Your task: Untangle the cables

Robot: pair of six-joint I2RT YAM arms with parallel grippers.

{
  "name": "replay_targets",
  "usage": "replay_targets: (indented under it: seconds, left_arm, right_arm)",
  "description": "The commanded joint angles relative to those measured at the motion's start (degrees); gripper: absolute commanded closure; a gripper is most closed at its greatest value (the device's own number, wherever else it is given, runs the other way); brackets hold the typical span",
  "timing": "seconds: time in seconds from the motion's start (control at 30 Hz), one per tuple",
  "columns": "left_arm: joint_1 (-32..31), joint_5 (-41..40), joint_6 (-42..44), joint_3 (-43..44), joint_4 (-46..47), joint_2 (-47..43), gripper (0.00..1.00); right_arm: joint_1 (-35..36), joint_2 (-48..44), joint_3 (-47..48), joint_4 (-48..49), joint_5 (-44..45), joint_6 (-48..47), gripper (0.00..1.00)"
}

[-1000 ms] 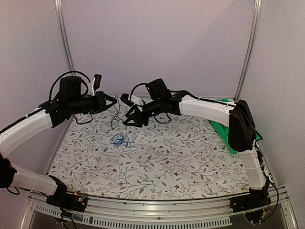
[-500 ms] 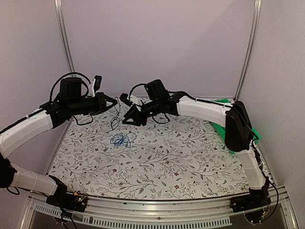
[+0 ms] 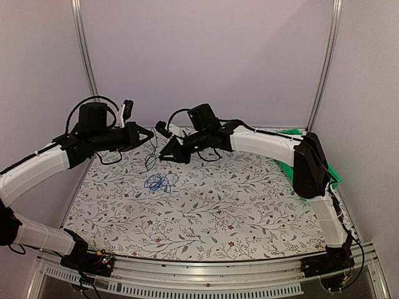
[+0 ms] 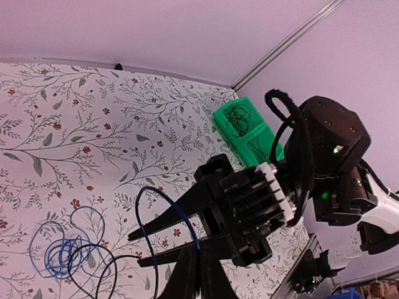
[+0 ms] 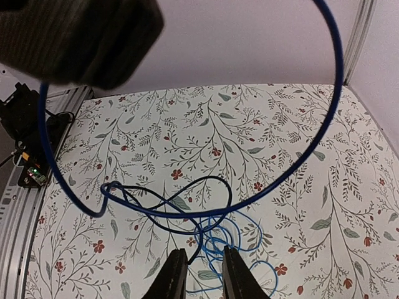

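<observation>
At the far left of the floral tabletop (image 3: 249,199), the left gripper (image 3: 150,132), clamped on a thin dark blue cable, holds strands above their tangle, likely so the right gripper (image 3: 163,157), spread apart, can take one.

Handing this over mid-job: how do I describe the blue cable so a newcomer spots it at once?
Start at the floral-patterned table and look at its left half, toward the far side. A small loose coil of thin blue cable lies there, with one strand looping up off the surface. It is the lighter blue wire; the dark blue cable held above it is just as thin.
</observation>
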Motion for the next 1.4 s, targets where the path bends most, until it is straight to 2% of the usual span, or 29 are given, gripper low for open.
replay_targets:
  seconds: [0.0,0.13,0.33,0.57,0.63,0.73,0.8,1.2,1.37]
  left_arm:
    - [-0.3,0.5,-0.4,-0.7,1.3,-1.1,1.00]
    - [-0.4,0.4,-0.4,-0.8,1.3,-1.3,1.00]
    - [-0.4,0.1,-0.4,-1.3,1.3,-1.7,1.00]
    - [-0.4,0.0,-0.4,-1.7,2.0,-1.4,1.00]
    - [-0.5,0.1,-0.5,-1.8,2.2,-1.3,1.00]
    - [-0.5,0.2,-0.6,-1.9,2.4,-1.1,1.00]
    - [-0.5,0.3,-0.6,-1.8,2.4,-1.1,1.00]
    - [-0.5,0.6,-1.0,-2.0,2.7,-0.4,1.00]
    - [-0.6,0.7,-1.2,-2.2,3.3,0.0,1.00]
  right_arm:
    - [0.6,2.4,1.6,1.1,-0.1,0.5,0.77]
    - [0.6,2.9,1.6,1.3,0.4,0.5,0.77]
    - [0.6,3.0,1.7,1.5,0.8,0.7,0.90]
    - [0.7,1.6,1.2,1.3,1.2,0.2,0.95]
    - [0.6,1.4,1.2,1.2,1.0,0.1,0.93]
    - [0.7,1.1,1.2,0.5,0.0,-0.2,0.74]
    - [0.9,1.0,1.2,0.4,0.0,-0.5,0.70]
    - [1.0,1.1,2.7,0.8,0.8,0.4,0.74]
    - [1.1,0.6,2.9,0.8,0.6,0.8,0.80]
